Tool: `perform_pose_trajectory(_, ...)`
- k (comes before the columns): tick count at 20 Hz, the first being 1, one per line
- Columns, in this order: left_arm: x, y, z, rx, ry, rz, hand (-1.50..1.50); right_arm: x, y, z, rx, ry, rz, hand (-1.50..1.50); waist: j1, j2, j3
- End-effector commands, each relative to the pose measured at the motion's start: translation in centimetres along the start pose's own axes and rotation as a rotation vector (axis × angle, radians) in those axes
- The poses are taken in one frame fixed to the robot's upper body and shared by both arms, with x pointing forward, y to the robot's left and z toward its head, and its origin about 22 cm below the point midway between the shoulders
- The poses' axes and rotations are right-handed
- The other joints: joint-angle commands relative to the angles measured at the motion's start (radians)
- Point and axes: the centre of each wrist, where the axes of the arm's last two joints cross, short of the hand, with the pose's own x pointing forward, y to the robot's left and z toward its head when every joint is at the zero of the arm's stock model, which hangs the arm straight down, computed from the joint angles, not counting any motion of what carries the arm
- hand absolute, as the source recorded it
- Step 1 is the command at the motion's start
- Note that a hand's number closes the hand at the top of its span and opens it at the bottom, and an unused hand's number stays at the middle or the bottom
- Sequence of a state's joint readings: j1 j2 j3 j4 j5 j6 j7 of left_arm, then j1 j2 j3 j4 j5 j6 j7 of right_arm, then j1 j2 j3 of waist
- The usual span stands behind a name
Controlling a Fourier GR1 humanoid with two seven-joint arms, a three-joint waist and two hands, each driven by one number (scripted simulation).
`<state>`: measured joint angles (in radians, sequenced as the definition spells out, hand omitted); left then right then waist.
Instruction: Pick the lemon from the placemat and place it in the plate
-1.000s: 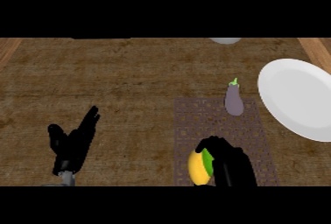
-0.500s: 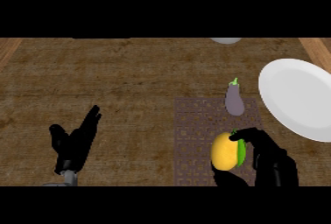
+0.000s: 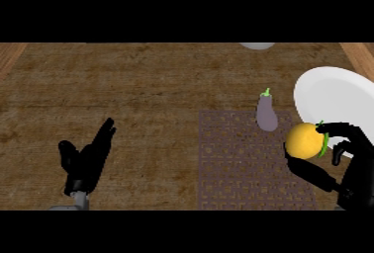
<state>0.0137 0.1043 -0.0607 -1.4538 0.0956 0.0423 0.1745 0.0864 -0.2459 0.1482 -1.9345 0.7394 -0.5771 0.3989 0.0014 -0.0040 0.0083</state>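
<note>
Lemon (image 3: 303,141): pinched in right hand (image 3: 349,168), at plate (image 3: 337,104) edge, beside placemat (image 3: 248,163);
Left hand (image 3: 86,159): fingers spread, resting low left;
Eggplant (image 3: 267,112): on placemat's top edge

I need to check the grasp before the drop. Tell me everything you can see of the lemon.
The lemon is a smooth, rounded yellow-orange fruit with a green streak on its right side. The right hand holds it, fingers curled over its top and thumb below. It sits at the right edge of the placemat, just beside the plate rim, below and right of the eggplant, not touching it.
</note>
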Motion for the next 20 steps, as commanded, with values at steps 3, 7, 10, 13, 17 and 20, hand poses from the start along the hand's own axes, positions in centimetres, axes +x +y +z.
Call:
perform_pose_trajectory(3,0.9,-0.6,0.4,-0.012,0.074,-0.012,0.00,-5.5,-0.3,-5.5,-0.180,0.044,0.045,1.50,0.011,0.007,-0.006)
perform_pose_trajectory(7,-1.6,-1.1,-0.6,-0.008,0.071,0.013,0.00,-8.4,-2.4,-9.8,-0.203,0.019,0.025,1.50,0.004,0.009,-0.007)
perform_pose_trajectory(10,-0.6,-0.3,0.3,-0.031,0.078,0.008,0.00,-10.1,-3.0,-13.5,-0.207,0.057,0.028,1.50,0.016,0.008,-0.007)
perform_pose_trajectory(13,-0.6,-2.7,-0.1,-0.025,0.075,0.013,0.00,-12.9,-3.6,-15.2,-0.221,0.032,0.032,1.50,0.021,0.012,-0.005)
perform_pose_trajectory(17,-0.6,0.2,-0.3,-0.042,0.080,0.000,0.00,-14.5,-5.3,-18.2,-0.208,0.046,0.009,1.50,0.029,0.014,-0.005)
perform_pose_trajectory(20,0.3,-1.0,0.2,-0.055,0.066,-0.013,0.00,-16.8,-4.8,-17.7,-0.117,0.228,0.131,1.50,0.049,0.020,-0.006)
